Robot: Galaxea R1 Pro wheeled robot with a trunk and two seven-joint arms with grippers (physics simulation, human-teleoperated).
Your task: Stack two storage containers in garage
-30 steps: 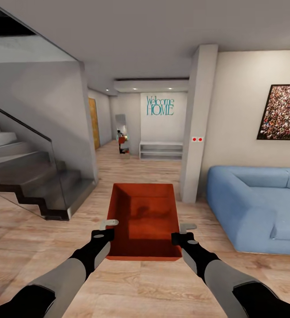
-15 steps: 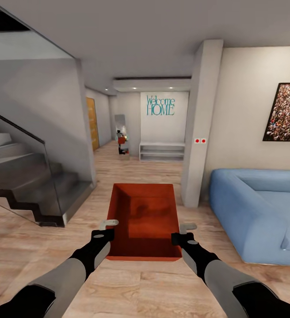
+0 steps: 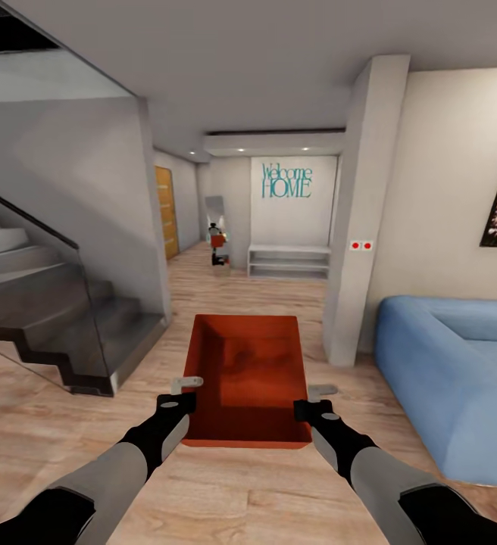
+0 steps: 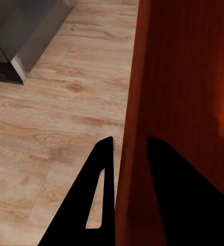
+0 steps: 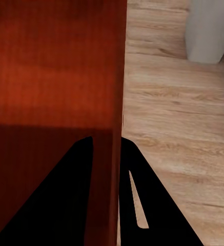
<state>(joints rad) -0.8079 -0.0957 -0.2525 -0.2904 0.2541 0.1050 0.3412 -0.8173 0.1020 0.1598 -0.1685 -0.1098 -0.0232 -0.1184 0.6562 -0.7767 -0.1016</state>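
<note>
The orange-red rectangular open-topped storage container (image 3: 248,378) is being carried above the light wood plank floor (image 3: 67,431), held level between the two arms with its long axis pointing ahead. The left gripper (image 3: 187,391) is clamping the container's left side wall near the middle of its length; in the left wrist view, one dark finger (image 4: 99,200) is lying outside the thin wall and the other inside, both against it. The right gripper (image 3: 314,399) is clamping the right side wall in the same manner, its fingers (image 5: 137,200) straddling the wall edge in the right wrist view. To the left, the dark grey staircase with a glass balustrade (image 3: 51,318) is standing well apart from the container. To the right, the white square pillar (image 3: 362,219) and the blue upholstered sofa (image 3: 453,378) are bounding the passage. Between staircase and pillar, an open strip of plank floor is running ahead toward a white low shelf (image 3: 289,261) under the teal "Welcome HOME" lettering (image 3: 286,182), with an orange wooden door (image 3: 167,210) on the left hallway wall.
</note>
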